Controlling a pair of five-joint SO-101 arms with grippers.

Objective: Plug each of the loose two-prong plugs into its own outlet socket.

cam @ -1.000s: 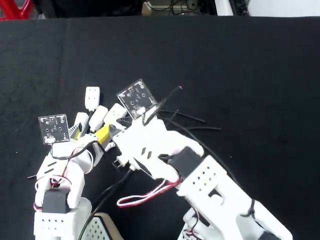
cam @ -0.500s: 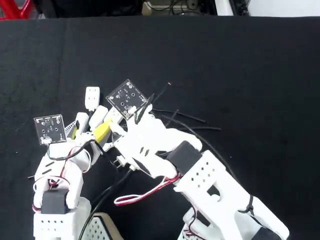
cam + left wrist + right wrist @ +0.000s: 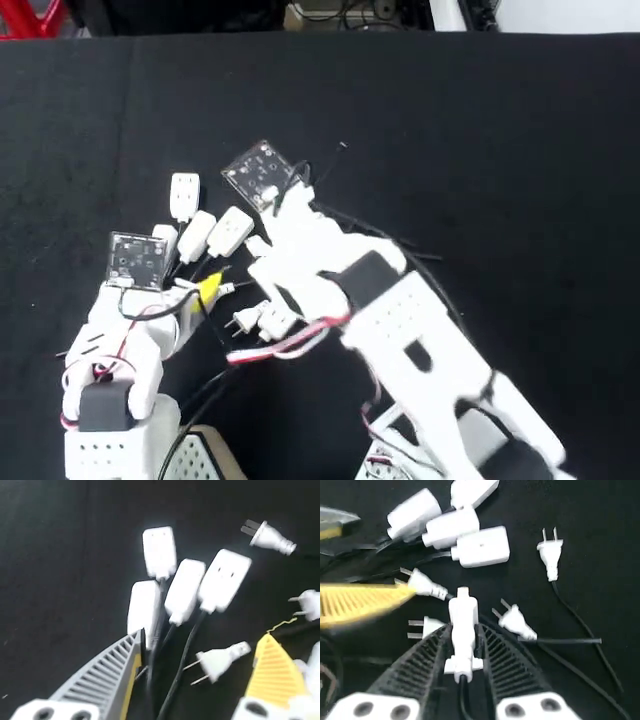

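Note:
Several white outlet sockets [image 3: 184, 591] lie fanned out on the black table, their cables running back between my left gripper's fingers. My left gripper [image 3: 204, 636] stands open just short of them, with a loose two-prong plug [image 3: 217, 660] by its yellow finger [image 3: 274, 670]. My right gripper [image 3: 464, 628] is shut on a white plug [image 3: 462, 615], which points at the sockets [image 3: 482, 545]. Other loose plugs [image 3: 515, 621] [image 3: 550, 550] lie around it. In the high view the sockets [image 3: 230, 230] sit left of the right arm [image 3: 330, 270].
Thin black cables [image 3: 380, 235] trail across the black table [image 3: 520, 150] behind the right arm. Two loose plugs [image 3: 255, 320] lie between the arms. The left gripper's yellow finger [image 3: 365, 602] crosses close to the right gripper. The table's far and right parts are bare.
The right arm has swung farther from the camera and turned, uncovering two plugs between the arms. The left arm's wrist has turned, and its fingers have drawn down and back from the sockets.

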